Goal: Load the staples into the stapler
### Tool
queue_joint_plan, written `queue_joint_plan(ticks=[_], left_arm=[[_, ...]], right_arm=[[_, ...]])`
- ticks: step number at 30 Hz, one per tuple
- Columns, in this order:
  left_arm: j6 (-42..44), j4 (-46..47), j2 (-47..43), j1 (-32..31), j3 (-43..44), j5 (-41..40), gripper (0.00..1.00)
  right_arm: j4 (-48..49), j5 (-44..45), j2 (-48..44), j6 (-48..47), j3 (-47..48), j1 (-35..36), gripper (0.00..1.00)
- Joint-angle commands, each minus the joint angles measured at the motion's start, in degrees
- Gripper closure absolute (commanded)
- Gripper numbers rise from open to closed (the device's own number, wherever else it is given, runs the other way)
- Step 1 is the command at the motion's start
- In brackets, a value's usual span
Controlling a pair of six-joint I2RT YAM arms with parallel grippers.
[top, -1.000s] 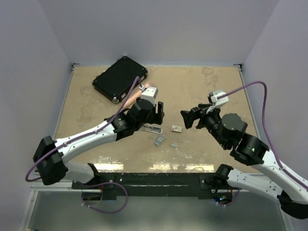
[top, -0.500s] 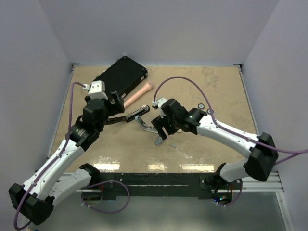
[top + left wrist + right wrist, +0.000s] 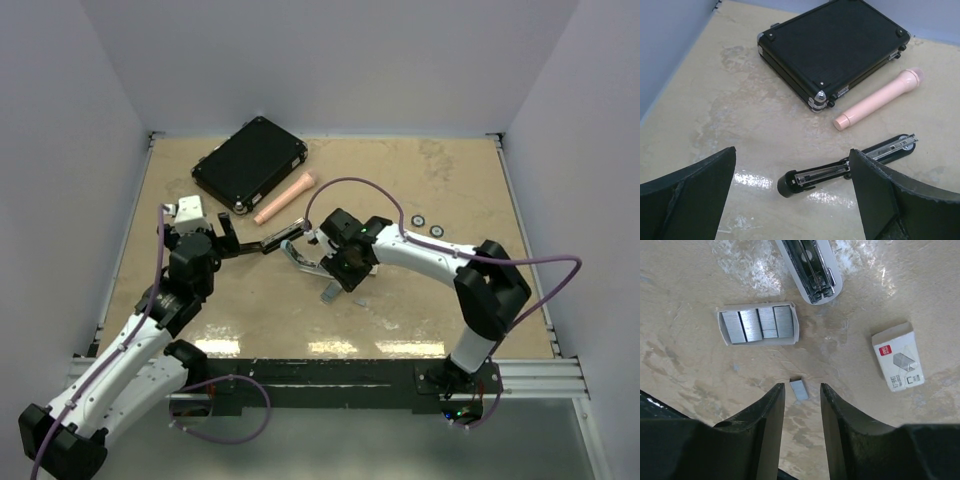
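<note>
Two changes: right gripper narrowed to straddle the staples, not pinching yet; left gripper opened wide, off the black stapler. Pickup looks imminent.

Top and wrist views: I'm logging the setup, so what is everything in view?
black case: one, black, back left
pink cylinder: one, pink, beside the case
black stapler: one, black, swung open, centre left
staple tray: one, white, holds four grey blocks
white stapler: one, white, by the tray
loose staples: one strip, grey, near the tray
staple box: one, white and red, beside the loose staples
rings: two, black, right of centre
table: one, beige, under everything
left fingers: two, black, wide apart, empty
right fingers: two, black, apart, straddling the loose staples
</note>
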Motion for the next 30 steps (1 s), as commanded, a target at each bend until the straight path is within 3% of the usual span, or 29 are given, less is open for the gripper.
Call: queue_joint_plan(ticks=[1, 15, 19, 22, 30], left_arm=[[3.34, 6.23, -0.59, 0.56, -0.42, -4.06, 0.00], [3.34, 7.20, 0.90, 1.79, -0.60, -2.65, 0.01], [3.17, 7.38, 1.08, 2.14, -0.60, -2.39, 0.01], [3.08, 7.21, 1.34, 2.41, -0.51, -2.30, 0.01], [3.08, 7.20, 0.82, 3.02, -0.42, -1.95, 0.02]], right_arm=[[-0.62, -1.29, 2.61, -2.23, 1.04, -0.31, 0.62], [-0.35, -0.77, 5.34, -1.97, -0.11, -0.84, 0.62], [2.81, -2.96, 3.14, 1.36, 3.83, -0.58, 0.63], [-1.20, -2.17, 2.70, 4.53, 6.12, -0.66, 0.60], [-3.34, -1.99, -2.57, 11.91, -2.56, -1.45, 0.57]])
